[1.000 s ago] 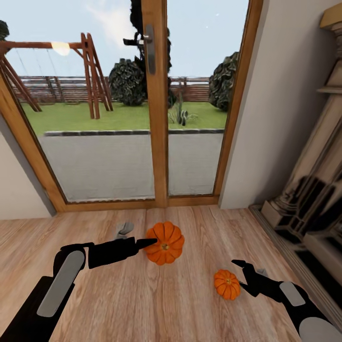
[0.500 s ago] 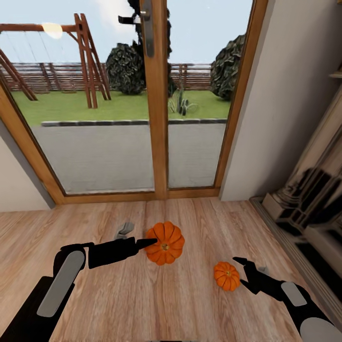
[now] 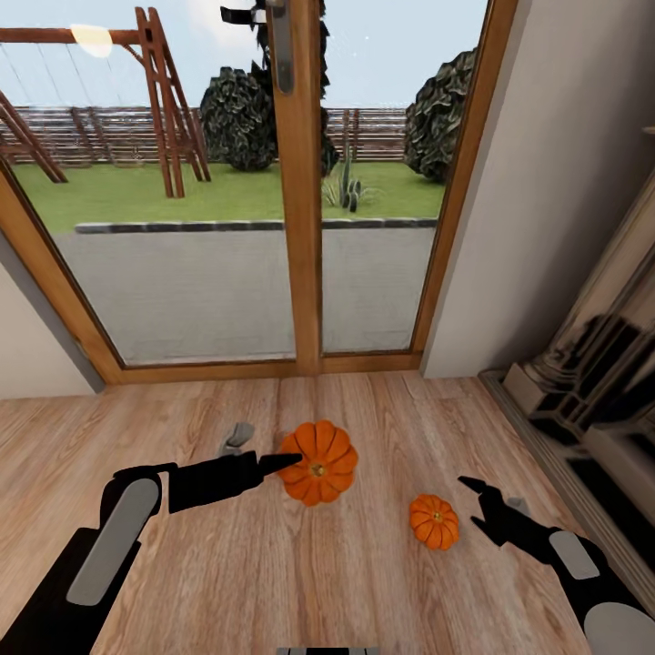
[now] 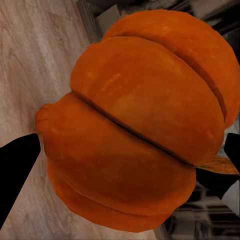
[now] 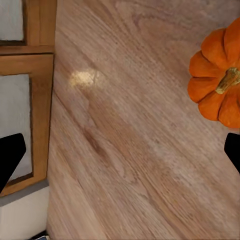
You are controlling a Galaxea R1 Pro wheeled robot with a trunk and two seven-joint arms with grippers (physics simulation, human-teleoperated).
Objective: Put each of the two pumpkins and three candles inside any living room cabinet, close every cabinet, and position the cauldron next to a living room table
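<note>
From the head view, two pumpkins are in view, the larger held up by the left tool and the smaller lying on the light wood plank floor [image 3: 227, 582] in front of a glass door [image 3: 300, 182] with a wooden frame. The larger pumpkin [image 3: 317, 463] is bright orange, deeply ribbed and rather flat, with a small tan stem at its centre. The smaller pumpkin [image 3: 434, 520] is the same orange, rounder, and lies nearer the robot and to its right, well apart from the first. The left tool [image 3: 284, 462] reaches in from the left, its dark tip touching the larger pumpkin's near-left side; only one finger is plain here, so how the jaws stand cannot be read from this view. The right tool [image 3: 484, 509] stands open just beside the smaller pumpkin, its two black fingers spread and not touching it. A small grey shape behind the left arm is part of the left tool. A pale stone fireplace surround [image 3: 591, 364] is cut off at the right edge.

In the left wrist view, the larger pumpkin [image 4: 140, 125] sits between two black fingers [image 4: 15, 165] set wide apart at its sides, which hold it.

In the right wrist view, the smaller pumpkin [image 5: 220, 92] is cut off at the edge, its tan stem showing, and the fingertips [image 5: 10, 155] sit far apart at opposite edges over bare floor.
</note>
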